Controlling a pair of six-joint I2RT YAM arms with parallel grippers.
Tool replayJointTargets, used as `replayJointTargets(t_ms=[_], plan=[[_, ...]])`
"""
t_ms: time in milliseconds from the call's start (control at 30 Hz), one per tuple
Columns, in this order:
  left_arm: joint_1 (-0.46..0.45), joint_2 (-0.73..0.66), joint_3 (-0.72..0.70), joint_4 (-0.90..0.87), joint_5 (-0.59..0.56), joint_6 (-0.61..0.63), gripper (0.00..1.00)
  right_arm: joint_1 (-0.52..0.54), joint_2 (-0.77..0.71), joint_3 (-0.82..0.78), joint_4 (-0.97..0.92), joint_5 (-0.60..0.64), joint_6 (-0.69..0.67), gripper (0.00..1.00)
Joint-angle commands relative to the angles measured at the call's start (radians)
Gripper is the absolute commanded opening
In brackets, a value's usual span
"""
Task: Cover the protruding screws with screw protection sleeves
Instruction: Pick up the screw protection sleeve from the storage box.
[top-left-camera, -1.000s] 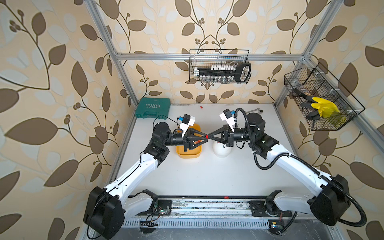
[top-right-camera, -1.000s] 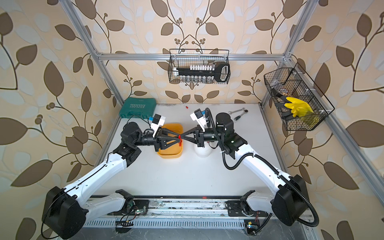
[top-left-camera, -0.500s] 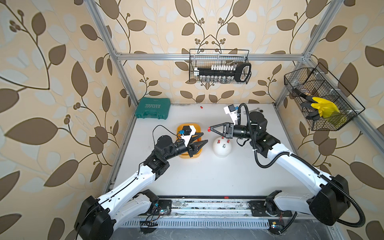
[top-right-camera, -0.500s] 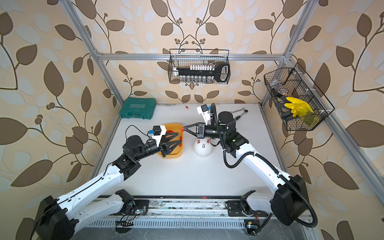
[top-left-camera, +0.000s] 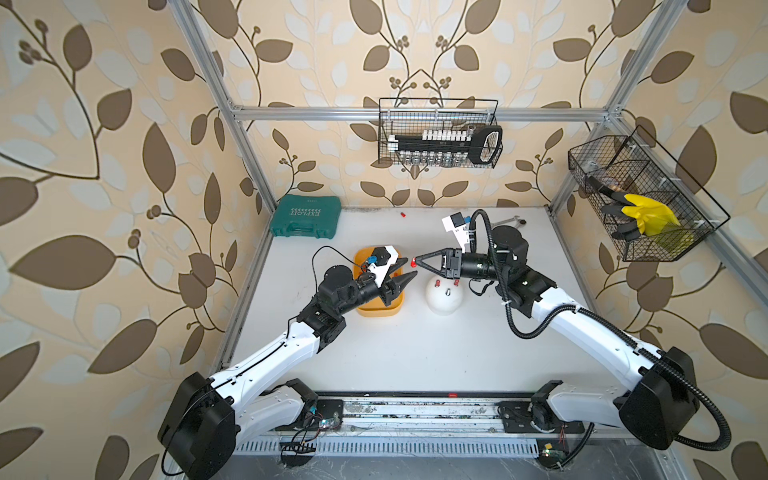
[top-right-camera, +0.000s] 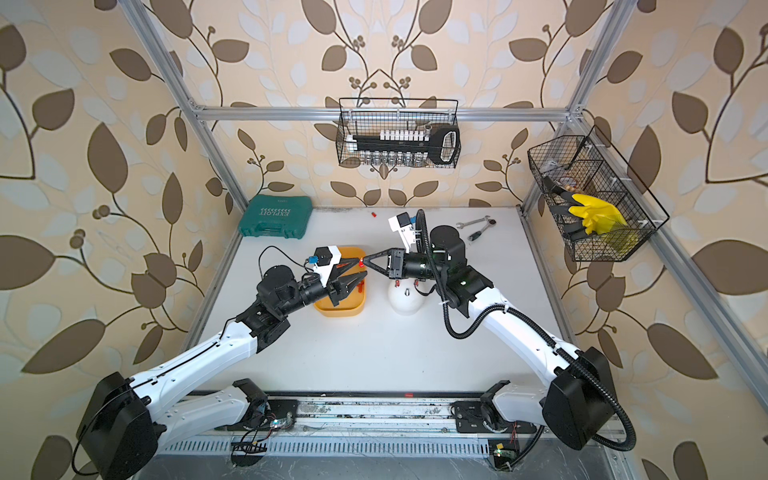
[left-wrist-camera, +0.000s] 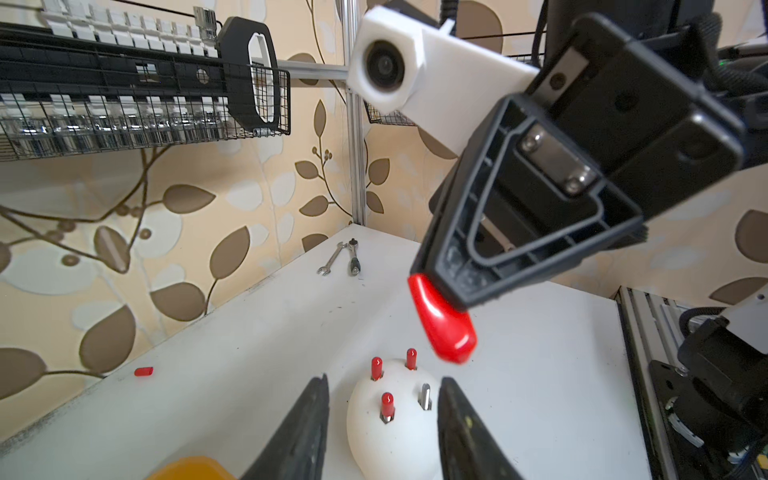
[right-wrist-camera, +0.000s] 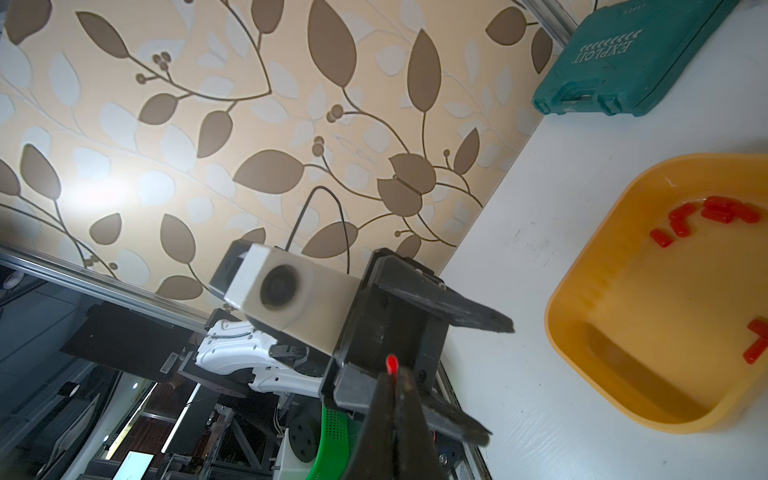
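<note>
The white dome (top-left-camera: 444, 297) (top-right-camera: 405, 301) stands right of the yellow tray (top-left-camera: 376, 309). In the left wrist view, three of the dome's (left-wrist-camera: 395, 432) protruding screws wear red sleeves (left-wrist-camera: 387, 405); one screw (left-wrist-camera: 425, 397) is bare. My right gripper (top-left-camera: 417, 262) (top-right-camera: 365, 262) (right-wrist-camera: 392, 374) is shut on one screw protection sleeve (left-wrist-camera: 442, 328) (right-wrist-camera: 391, 364), held in the air above and left of the dome. My left gripper (top-left-camera: 409, 267) (top-right-camera: 362, 268) (left-wrist-camera: 382, 380) hovers open and empty over the tray's right edge, its fingertips just beside the held sleeve.
Several loose red sleeves (right-wrist-camera: 723, 214) lie in the tray (right-wrist-camera: 557, 316). One stray sleeve (top-left-camera: 402, 214) (left-wrist-camera: 144, 371) lies by the back wall. A green case (top-left-camera: 305, 216) sits back left, wrenches (top-right-camera: 478, 224) back right. Wire baskets (top-left-camera: 440, 141) (top-left-camera: 640, 199) hang on the walls.
A second ago both grippers met tip to tip at the sleeve. My left gripper drew back and down, then neared the sleeve again. My right gripper kept the sleeve and shifted slightly toward the back.
</note>
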Motion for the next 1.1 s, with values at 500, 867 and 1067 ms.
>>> replayJointTargets(t_ms=[500, 867, 1067], plan=[[-0.009, -0.022, 0.056, 0.011, 0.022, 0.053, 0.22, 0.007, 0.016, -0.021, -0.026, 0.007, -0.063, 0.0], [-0.009, -0.03, 0.058, -0.025, 0.009, 0.075, 0.09, 0.003, 0.003, -0.028, -0.031, 0.013, -0.073, 0.0], [-0.01, -0.053, 0.084, -0.098, 0.032, 0.083, 0.0, 0.003, -0.004, -0.035, -0.028, -0.003, -0.092, 0.0]])
